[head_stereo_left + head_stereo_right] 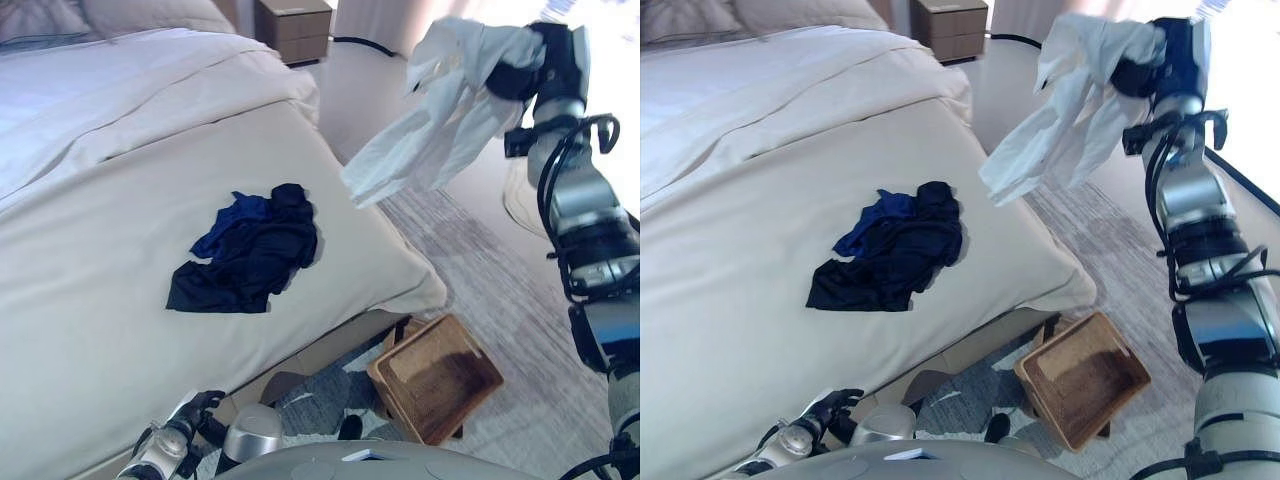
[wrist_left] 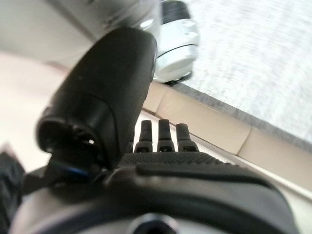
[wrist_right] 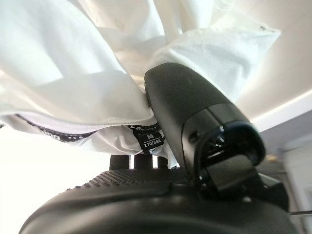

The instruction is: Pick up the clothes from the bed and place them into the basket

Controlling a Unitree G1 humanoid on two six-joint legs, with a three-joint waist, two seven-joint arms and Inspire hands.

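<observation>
My right hand [image 1: 520, 70] is raised high to the right of the bed, shut on a white garment [image 1: 430, 120] that hangs down from it over the floor. In the right wrist view the white garment [image 3: 73, 63] is pinched between thumb and fingers [image 3: 141, 161]. A heap of dark navy and blue clothes [image 1: 250, 250] lies on the beige bed [image 1: 90, 300]. The brown wicker basket [image 1: 435, 375] stands on the floor by the bed's corner, below the garment. My left hand [image 1: 195, 410] is low beside the bed's front edge; its fingers [image 2: 165, 136] are straight and hold nothing.
A wooden nightstand [image 1: 295, 28] stands at the back by the bed's head. Pillows [image 1: 150, 12] lie at the bed's far end. A grey patterned rug [image 1: 470, 260] covers the floor right of the bed.
</observation>
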